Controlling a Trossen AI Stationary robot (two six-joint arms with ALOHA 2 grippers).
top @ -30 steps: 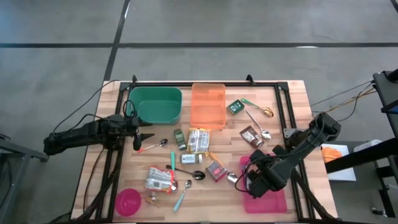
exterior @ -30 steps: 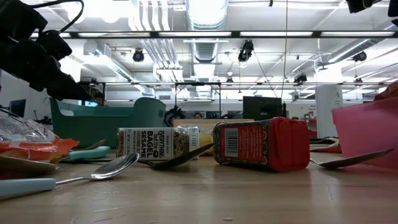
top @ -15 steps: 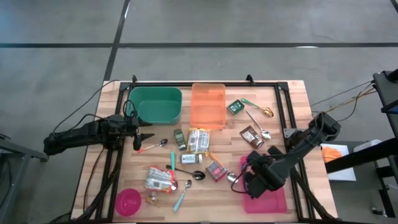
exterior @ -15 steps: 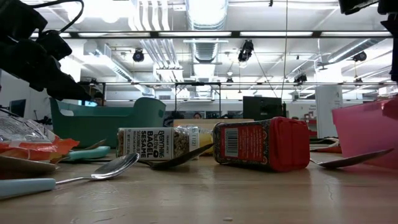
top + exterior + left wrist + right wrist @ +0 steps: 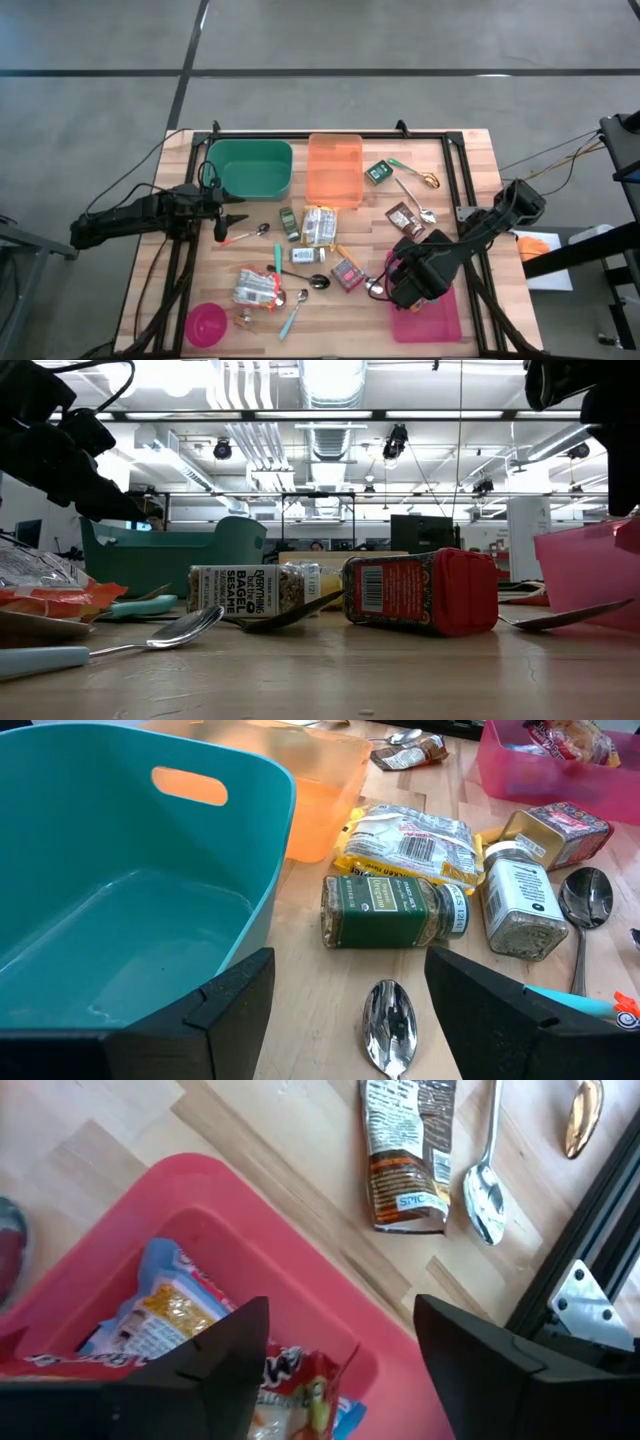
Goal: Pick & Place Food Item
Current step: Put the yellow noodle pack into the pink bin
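A blue, red and yellow snack packet lies inside the pink bin at the table's near right. My right gripper hangs over that bin, pointing steeply down, fingers open, one on either side above the packet. Part of the packet is hidden behind one finger. My left gripper waits open at the table's left, beside the green bin, with nothing between its fingers.
The green bin and an orange bin stand at the far side. Spice jars, a noodle packet, a red tin and spoons litter the middle, and a pink bowl sits at the near left. A brown packet and a spoon lie beyond the pink bin.
My right gripper has shifted a little toward the table's left and far side over the pink bin and sunk slightly. In the low view its dark arm has come down into the picture's upper right corner.
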